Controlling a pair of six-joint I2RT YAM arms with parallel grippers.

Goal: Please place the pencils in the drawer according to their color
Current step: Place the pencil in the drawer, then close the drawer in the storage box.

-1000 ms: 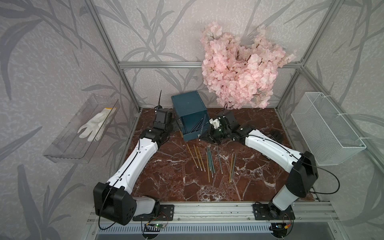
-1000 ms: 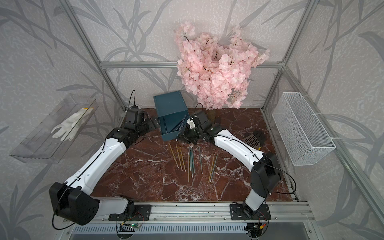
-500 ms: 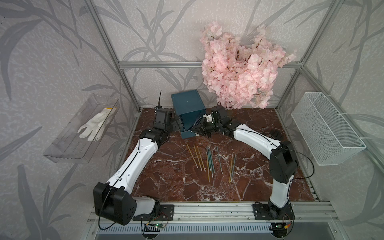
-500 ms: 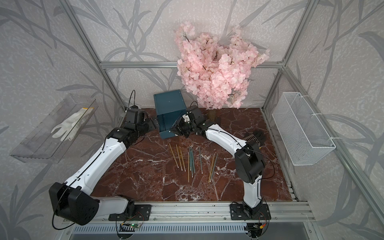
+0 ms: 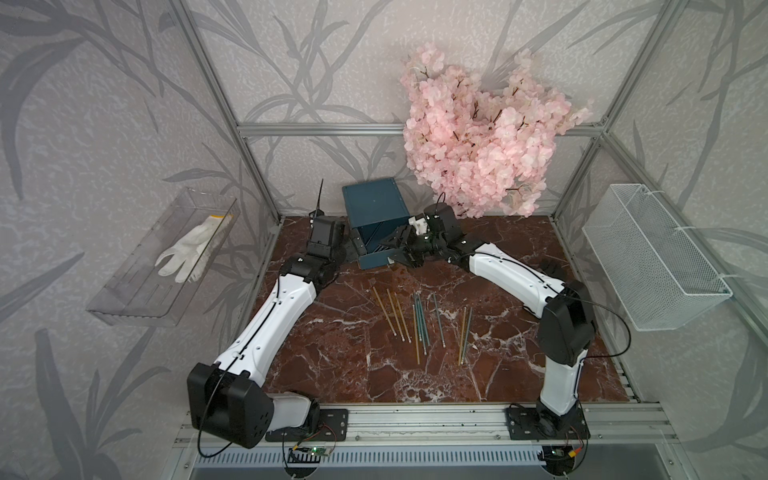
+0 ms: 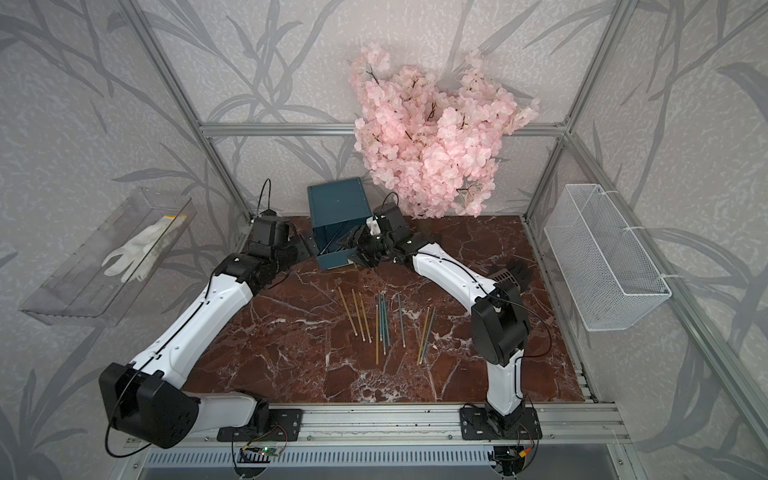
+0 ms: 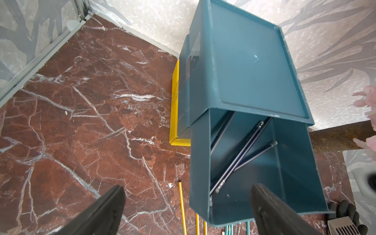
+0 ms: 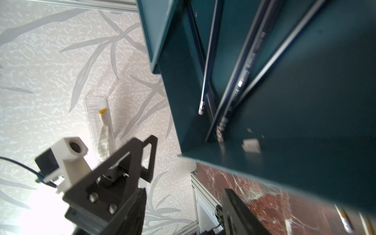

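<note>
The chest [image 5: 374, 199] sits at the back of the bench [image 5: 332, 353], its top teal drawer [image 7: 284, 173] pulled out with a few dark pencils [image 7: 244, 146] lying inside. Yellow and teal pencils [image 5: 419, 324] are spread mid-bench, just in front of it. Left claw [image 7: 188, 188] gapes wide just beside the drawer. Right claw [image 8: 189, 164] is at its front, jaws parted, gripping nothing.

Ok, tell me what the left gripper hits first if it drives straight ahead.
The open drawer, most likely: its near side wall stands right ahead of the gap in the left gripper, dark pencils lying inside. Depth is unclear, so one finger may slip past outside it.
</note>
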